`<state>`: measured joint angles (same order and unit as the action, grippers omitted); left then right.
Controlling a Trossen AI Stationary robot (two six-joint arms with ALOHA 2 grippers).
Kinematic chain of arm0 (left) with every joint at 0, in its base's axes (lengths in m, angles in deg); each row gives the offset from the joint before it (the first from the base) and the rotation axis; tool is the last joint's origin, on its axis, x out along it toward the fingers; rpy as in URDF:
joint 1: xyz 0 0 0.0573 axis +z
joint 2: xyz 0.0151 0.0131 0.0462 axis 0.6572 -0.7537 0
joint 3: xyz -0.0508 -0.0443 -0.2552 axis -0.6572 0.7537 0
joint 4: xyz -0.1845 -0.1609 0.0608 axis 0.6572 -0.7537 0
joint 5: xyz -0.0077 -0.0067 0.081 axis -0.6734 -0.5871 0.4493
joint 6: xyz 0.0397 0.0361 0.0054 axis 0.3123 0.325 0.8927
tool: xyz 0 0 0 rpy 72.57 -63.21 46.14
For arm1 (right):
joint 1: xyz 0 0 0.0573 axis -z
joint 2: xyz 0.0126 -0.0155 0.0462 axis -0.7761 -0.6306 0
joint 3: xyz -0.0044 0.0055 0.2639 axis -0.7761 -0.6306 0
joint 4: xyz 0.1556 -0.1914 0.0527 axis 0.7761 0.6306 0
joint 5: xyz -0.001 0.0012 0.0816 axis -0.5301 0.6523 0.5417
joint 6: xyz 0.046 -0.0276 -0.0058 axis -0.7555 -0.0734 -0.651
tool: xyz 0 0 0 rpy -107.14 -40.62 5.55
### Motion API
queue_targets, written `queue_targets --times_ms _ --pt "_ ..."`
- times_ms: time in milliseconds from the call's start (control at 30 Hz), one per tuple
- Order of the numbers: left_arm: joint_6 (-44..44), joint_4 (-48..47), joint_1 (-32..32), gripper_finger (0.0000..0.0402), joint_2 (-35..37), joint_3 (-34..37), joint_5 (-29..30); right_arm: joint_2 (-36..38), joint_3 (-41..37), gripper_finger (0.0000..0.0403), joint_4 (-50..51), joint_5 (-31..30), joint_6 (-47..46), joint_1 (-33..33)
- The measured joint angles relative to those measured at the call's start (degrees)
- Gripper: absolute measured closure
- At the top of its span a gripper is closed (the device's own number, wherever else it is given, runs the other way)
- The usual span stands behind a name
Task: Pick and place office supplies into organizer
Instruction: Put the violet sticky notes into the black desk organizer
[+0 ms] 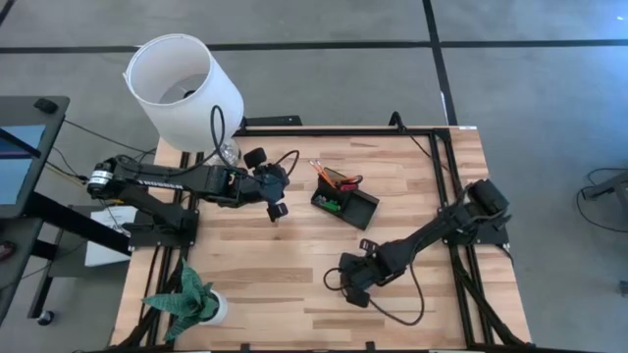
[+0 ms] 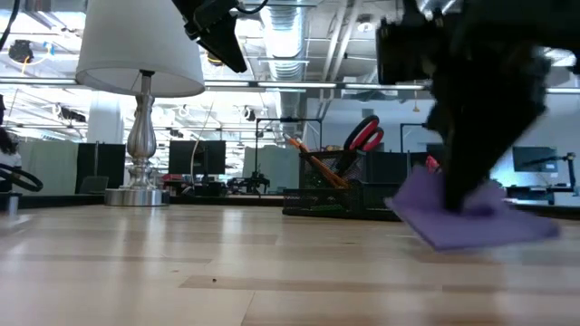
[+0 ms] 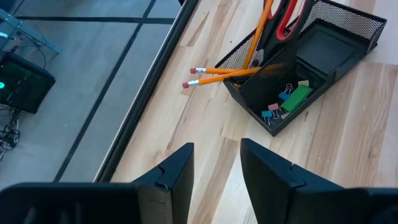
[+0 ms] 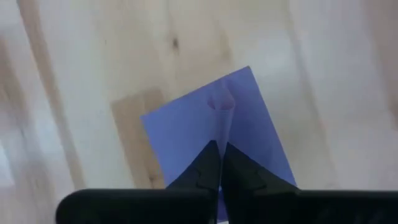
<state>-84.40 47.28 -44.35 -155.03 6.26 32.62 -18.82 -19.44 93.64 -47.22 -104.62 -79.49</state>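
High view first: the right gripper [image 1: 351, 290] is sitting low at lower centre of the frame, its arm stretching back up and right toward its base at the table's right edge. The organizer [image 1: 345, 202] is lying up and slightly left of it, near the middle of the table, well apart from the gripper, with bare wood between them. That is the line the coming carry looks set to follow, and the right arm is the one holding the cargo.

Right wrist view is telling the story of the grip: the two dark fingers [image 4: 208, 168] are pressed tight together on the purple note pad [image 4: 242, 118], pinching a small ridge up through the middle of the sheet. The pad is showing as a diamond, one corner pointing away from the wrist. In the low view the pad [image 2: 471, 222] is hanging tilted under the gripper at right of frame, its near edge seeming just off the wood, though I can't be sure it is fully clear.

Over on the left of the high view, the left gripper [image 1: 276, 203] is hovering just left of the organizer, arm reaching in level from its base, fingers parted and empty. Scissors [image 3: 287, 15], orange pencils [image 3: 230, 74] and small clips are already sitting in the organizer.
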Motion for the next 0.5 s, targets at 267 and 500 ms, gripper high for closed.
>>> queue_targets --times_ms 267,500 --pt "0.00 -0.01 0.00 0.0274 -0.02 0.00 0.00 5.44 0.19 0.0395 4.80 -4.84 1.69 2.42" --pt "0.00 0.01 0.00 0.0274 0.00 0.00 0.00 11.41 0.23 0.0397 16.04 -16.77 3.51 7.02"
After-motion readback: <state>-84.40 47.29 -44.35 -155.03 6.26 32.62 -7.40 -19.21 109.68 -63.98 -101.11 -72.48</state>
